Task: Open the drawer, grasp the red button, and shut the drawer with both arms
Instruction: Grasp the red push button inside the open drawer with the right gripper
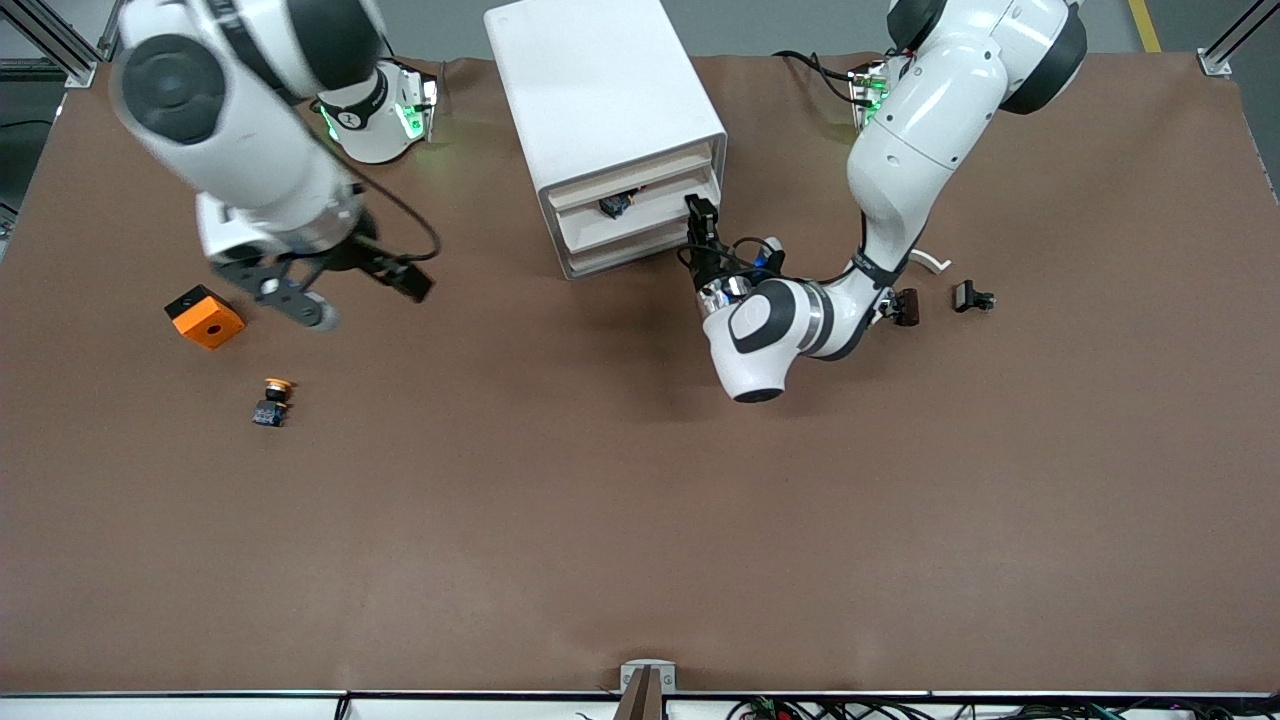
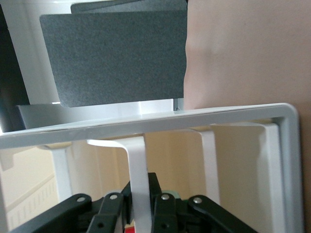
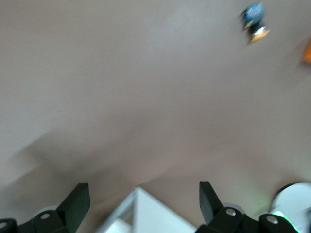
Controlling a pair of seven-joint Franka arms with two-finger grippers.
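Note:
The white drawer cabinet [image 1: 600, 90] stands between the two arm bases. One of its drawers [image 1: 640, 205] is open a little. A small dark button [image 1: 614, 205] with a bluish base lies inside it, and its cap colour is hard to tell. My left gripper [image 1: 700, 213] is at the drawer front. In the left wrist view it [image 2: 141, 194] is shut on the drawer's white handle strip [image 2: 137, 162]. My right gripper [image 1: 350, 290] hangs open and empty over the table beside the orange cube [image 1: 205, 316]. It is also open in the right wrist view [image 3: 142, 190].
A button with an orange-yellow cap [image 1: 272, 400] lies nearer the camera than the cube; it also shows in the right wrist view [image 3: 255, 24]. Small black parts [image 1: 972, 296] and a white curved piece [image 1: 935, 262] lie toward the left arm's end of the table.

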